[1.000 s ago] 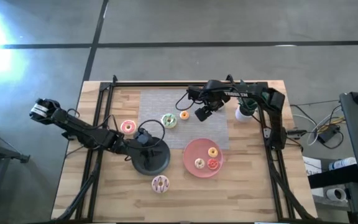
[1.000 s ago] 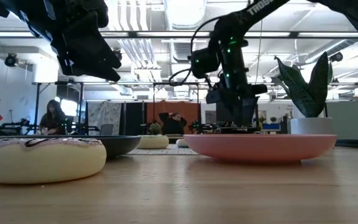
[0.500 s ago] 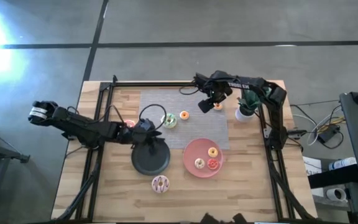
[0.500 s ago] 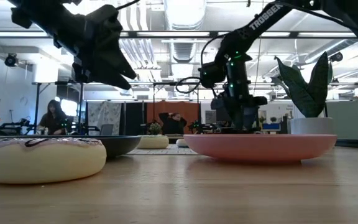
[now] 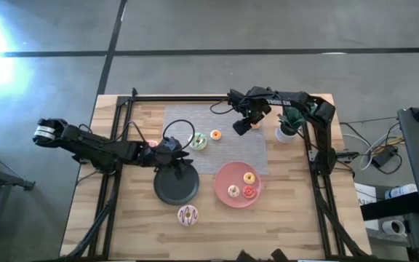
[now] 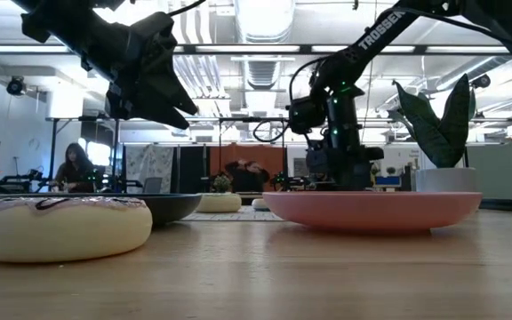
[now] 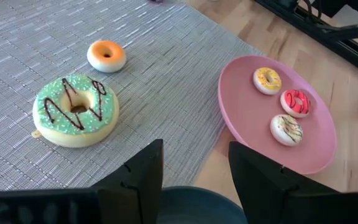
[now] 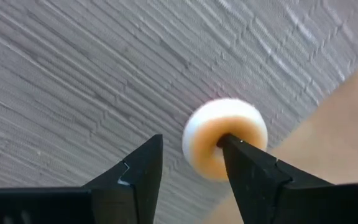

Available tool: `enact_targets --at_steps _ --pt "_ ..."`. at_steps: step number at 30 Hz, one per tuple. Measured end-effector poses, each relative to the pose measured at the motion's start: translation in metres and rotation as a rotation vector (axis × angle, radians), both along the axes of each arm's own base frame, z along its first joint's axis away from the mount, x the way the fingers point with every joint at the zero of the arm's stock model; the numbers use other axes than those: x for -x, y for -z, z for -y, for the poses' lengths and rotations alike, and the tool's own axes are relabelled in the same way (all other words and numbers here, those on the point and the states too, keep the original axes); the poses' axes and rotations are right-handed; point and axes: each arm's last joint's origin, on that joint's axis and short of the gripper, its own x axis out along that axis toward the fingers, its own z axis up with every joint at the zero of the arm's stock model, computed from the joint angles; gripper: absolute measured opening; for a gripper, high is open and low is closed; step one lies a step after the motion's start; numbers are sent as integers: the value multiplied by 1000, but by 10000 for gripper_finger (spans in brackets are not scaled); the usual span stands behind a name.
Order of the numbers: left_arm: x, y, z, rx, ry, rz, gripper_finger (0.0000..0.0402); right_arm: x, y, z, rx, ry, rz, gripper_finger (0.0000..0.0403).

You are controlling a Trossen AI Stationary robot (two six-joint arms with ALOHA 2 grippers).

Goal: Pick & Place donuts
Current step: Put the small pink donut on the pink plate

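My right gripper (image 8: 188, 158) is open and points down over a small orange donut (image 8: 241, 118) on the grey mat near its right edge. One finger (image 8: 244, 155) stands at the donut's hole, the other beside the ring. My left gripper (image 7: 194, 168) is open and hovers over the far rim of the black plate (image 5: 177, 188). Ahead of it on the mat lie the green donut (image 7: 76, 112) and another small orange donut (image 7: 106, 55). The pink plate (image 5: 220, 178) holds three small donuts (image 7: 281, 106). A white drizzled donut (image 5: 188, 215) lies near the table's near edge. The pink donut is mostly hidden under my left arm. My right gripper comes at the small orange donut from above, one fingertip (image 8: 229, 142) over the hole and the ring's near side (image 8: 201, 152) between the fingers. The donut lies flat on the mat. Whether a finger touches it, I cannot tell.
A white pot with a plant (image 5: 288, 125) stands close to my right gripper, toward the table's right edge. A black rail frame (image 5: 217, 97) runs along the far edge and both sides. Bare wood shows at the near left and near right corners.
My right gripper has moved down over the small orange donut. My left gripper has moved from over the black plate toward the far edge, nearer the green donut.
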Motion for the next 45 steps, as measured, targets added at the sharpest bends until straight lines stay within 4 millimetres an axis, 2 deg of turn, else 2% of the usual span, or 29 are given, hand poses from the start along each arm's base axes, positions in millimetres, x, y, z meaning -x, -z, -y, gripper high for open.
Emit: enact_targets --at_steps 13,17,24,27,30,34,38,40,45 --pt "0 0 0 -3 -3 0 156 4 18 -3 -24 -15 -34 110" --pt "0 0 0 -3 -3 0 156 -1 12 -2 -15 -39 -13 89" --pt "0 0 0 -14 4 -1 156 -14 -15 6 -20 -9 136 16" --pt "-2 -3 0 -53 23 19 156 -21 -29 9 -83 60 302 12" --pt "-5 -9 0 -120 38 71 156 -31 -56 3 -112 135 531 12" --pt "-6 -18 -1 -265 11 119 156 -44 -101 -16 -79 215 875 11" --pt "-2 -28 -1 -444 -109 122 156 -52 -137 -39 -57 305 1224 11" --pt "0 -34 -2 -514 -167 135 156 -56 -146 -52 -50 348 1356 11" --pt "1 -54 -3 -610 -202 241 156 -69 -147 -87 -84 408 1520 11"
